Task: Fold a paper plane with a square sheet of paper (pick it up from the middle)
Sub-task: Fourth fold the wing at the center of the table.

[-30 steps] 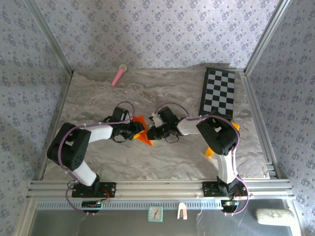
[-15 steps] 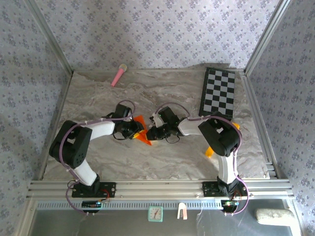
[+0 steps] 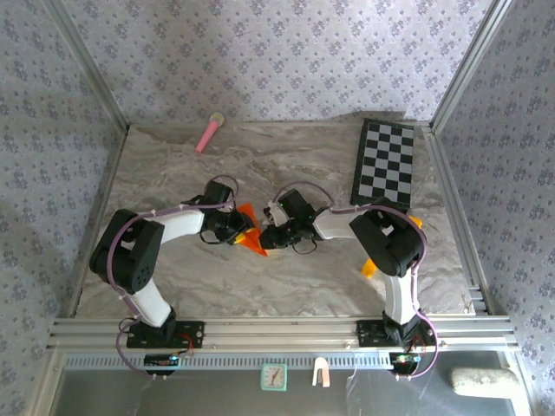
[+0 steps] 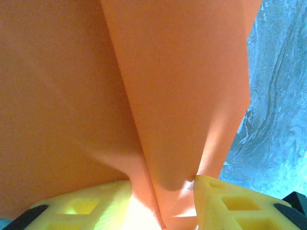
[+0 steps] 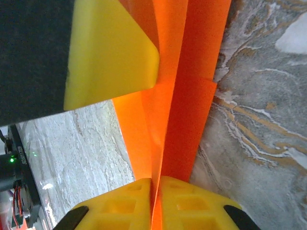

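The paper plane (image 3: 250, 230) is bright orange paper folded into layers, pointed, lying mid-table between both grippers. My right gripper (image 3: 268, 235) is shut on its centre ridge; in the right wrist view the yellow fingers (image 5: 129, 203) pinch the ridge of the paper plane (image 5: 192, 96), whose flaps spread to either side. My left gripper (image 3: 238, 229) meets the plane from the left. Its yellow fingers (image 4: 230, 201) stand apart, and a raised fold of the paper plane (image 4: 172, 96) runs through the gap between them. One left finger (image 5: 110, 52) lies over the paper.
A pink stick (image 3: 209, 133) lies at the back left. A checkerboard (image 3: 386, 162) lies at the back right. A small yellow-orange block (image 3: 370, 266) sits beside the right arm. Metal frame rails and patterned walls border the marbled table (image 3: 303, 286).
The left gripper has crept a little to the right, further onto the paper. The right gripper and the paper have hardly moved.
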{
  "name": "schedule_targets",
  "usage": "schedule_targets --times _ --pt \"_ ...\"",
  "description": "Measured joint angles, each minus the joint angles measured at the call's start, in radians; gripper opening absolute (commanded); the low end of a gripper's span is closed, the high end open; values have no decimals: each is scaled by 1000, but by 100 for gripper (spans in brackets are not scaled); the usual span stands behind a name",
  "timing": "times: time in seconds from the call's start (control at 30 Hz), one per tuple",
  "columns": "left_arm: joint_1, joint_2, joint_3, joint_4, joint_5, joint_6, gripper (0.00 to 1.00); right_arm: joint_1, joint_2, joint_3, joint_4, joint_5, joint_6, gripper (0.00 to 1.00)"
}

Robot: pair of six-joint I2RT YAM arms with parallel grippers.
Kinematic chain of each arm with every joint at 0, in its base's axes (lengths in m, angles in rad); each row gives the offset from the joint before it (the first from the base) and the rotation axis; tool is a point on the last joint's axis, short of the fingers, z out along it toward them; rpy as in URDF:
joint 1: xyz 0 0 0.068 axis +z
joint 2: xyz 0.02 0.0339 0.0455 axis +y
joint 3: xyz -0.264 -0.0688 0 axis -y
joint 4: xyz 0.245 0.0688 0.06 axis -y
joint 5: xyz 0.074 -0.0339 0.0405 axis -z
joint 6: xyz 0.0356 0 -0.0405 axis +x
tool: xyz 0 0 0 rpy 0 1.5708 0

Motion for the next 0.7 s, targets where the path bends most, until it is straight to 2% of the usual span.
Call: schedule_targets --times 0.43,0.6,0.7 --pt "-2 -12 14 -10 14 31 49 -11 2 -29 50 -21 23 4" --pt "-2 -87 15 -29 -1 72 50 -21 6 -40 77 -47 39 4" --pt "0 -154 14 -12 -1 93 46 -21 6 -43 85 -51 42 4"
